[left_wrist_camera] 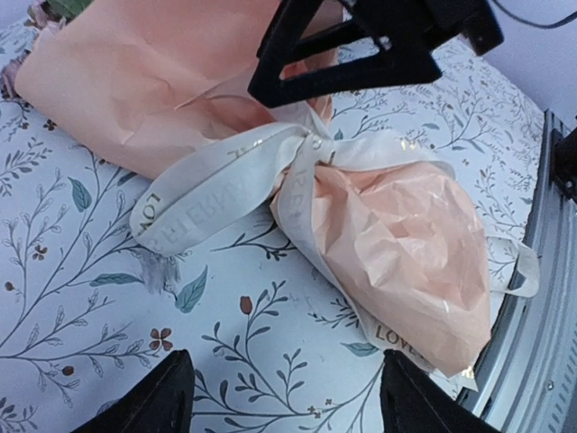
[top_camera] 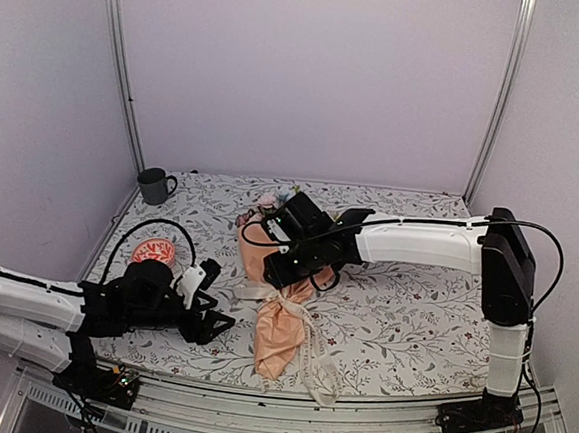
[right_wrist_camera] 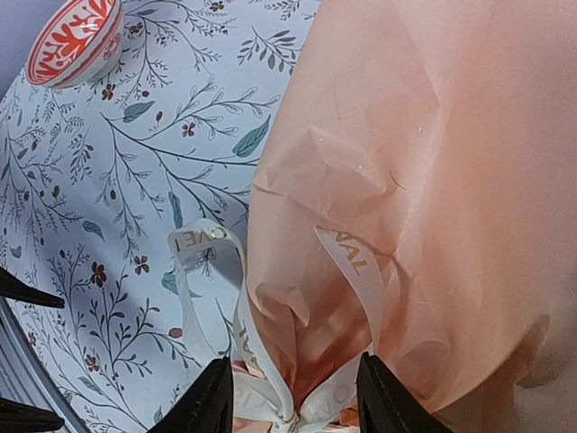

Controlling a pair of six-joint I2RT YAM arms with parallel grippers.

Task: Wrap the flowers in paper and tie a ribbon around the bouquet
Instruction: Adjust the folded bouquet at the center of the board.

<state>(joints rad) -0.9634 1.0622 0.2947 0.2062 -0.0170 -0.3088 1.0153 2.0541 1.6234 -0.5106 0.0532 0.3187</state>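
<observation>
Your left gripper [left_wrist_camera: 286, 358] stood spread and empty, with the bouquet [top_camera: 281, 321] lying just ahead of its fingertips. The ribbon [left_wrist_camera: 212, 194] was already knotted round the paper [left_wrist_camera: 406, 244]. Your right gripper [right_wrist_camera: 293, 363] hung parted astride that knot, pinching nothing. Beyond it the flowers [top_camera: 271, 200] poked out. Wrapping and tying looked done; only withdrawing remained.

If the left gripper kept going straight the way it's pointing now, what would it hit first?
Most likely the ribbon, its loop and knot tied around the paper-wrapped bouquet, dead ahead of the open left gripper. Only bare tablecloth lies between; depth is hard to judge.
</observation>
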